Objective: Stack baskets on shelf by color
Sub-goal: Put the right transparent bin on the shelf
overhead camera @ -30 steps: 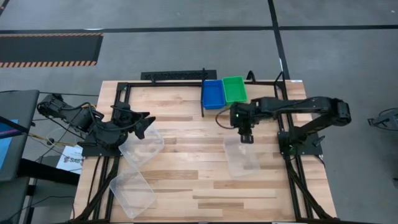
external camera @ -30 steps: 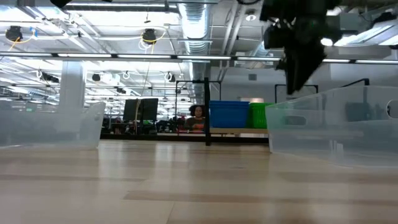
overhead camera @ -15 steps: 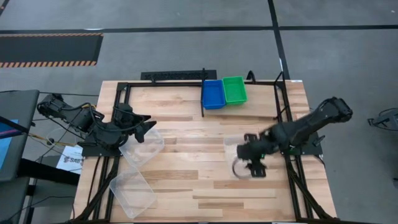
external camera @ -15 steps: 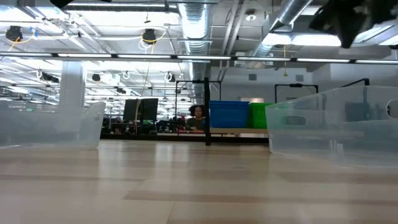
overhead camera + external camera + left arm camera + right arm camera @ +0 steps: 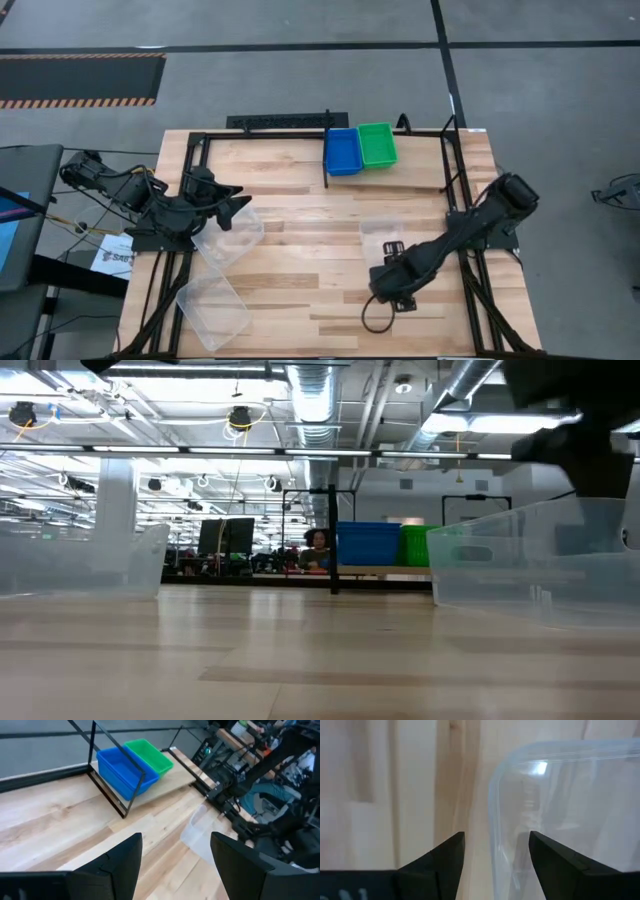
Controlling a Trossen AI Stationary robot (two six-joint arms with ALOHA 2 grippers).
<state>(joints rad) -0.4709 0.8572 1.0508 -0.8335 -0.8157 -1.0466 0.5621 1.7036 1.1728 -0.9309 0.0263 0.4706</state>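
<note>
A blue basket (image 5: 342, 150) and a green basket (image 5: 377, 144) sit side by side on the shelf (image 5: 420, 165) at the table's far edge. Three clear baskets rest on their bottoms on the table: one (image 5: 380, 238) right of centre, two (image 5: 228, 235) (image 5: 212, 312) on the left. My right gripper (image 5: 390, 290) hangs open over the near end of the right clear basket. In the right wrist view its fingers (image 5: 496, 837) stand on either side of that basket's rim (image 5: 493, 795) near a corner, without touching. My left gripper (image 5: 235, 205) waits open above the left clear basket.
Black frame rails (image 5: 190, 165) run around the tabletop, and an upright black post (image 5: 327, 150) stands at the shelf's left end. Bare planks (image 5: 300, 240) lie between the left and right clear baskets. In the low view the right clear basket (image 5: 540, 560) fills the right side.
My right gripper has travelled from over the far end of the right clear basket toward the table's near edge, ending over the basket's near end, with the arm stretched low along the table. The basket has stayed where it was.
</note>
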